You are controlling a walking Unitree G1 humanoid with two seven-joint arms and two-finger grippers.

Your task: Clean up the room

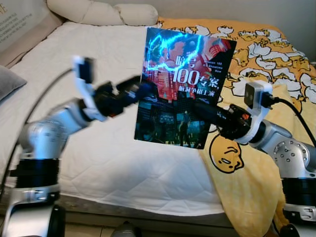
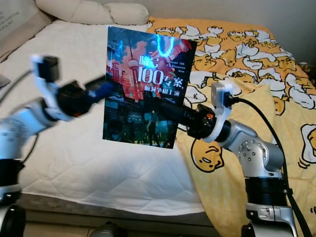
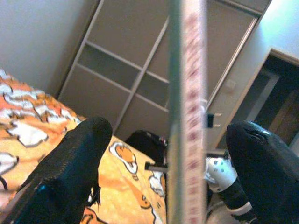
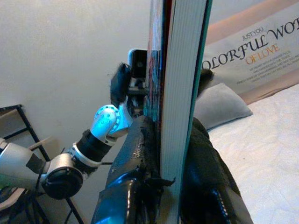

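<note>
Right gripper (image 4: pixel 175 154): both black fingers are pressed flat against the two faces of the book (image 1: pixel 180 89), pinching it along its right edge; in the right wrist view the page block stands on edge between them.
Left gripper (image 1: pixel 143 91): its fingers (image 3: pixel 70 168) are spread wide on either side of the book's left edge; in the left wrist view the thin edge of the book runs down the gap with space on both sides, so neither finger touches it.
Book: held upright in the air above the bed, cover facing the head camera, tilted slightly; the cover shows a neon city scene with "100" in large white figures.
Right arm (image 1: pixel 286 148): silver, reaching in from the right over the yellow blanket (image 1: pixel 266 64).
Left arm (image 1: pixel 49 133): silver, reaching in from the left over the white mattress cover (image 1: pixel 98 148).
Yellow blanket: printed with cartoon figures, spread over the right half of the bed.
White mattress cover: quilted, on the left half of the bed.
Pillows (image 1: pixel 103 12): cream, at the head of the bed.
Grey cushion (image 1: pixel 7 81): at the left edge.
Wardrobe (image 3: pixel 140 70): beyond the bed in the left wrist view.
</note>
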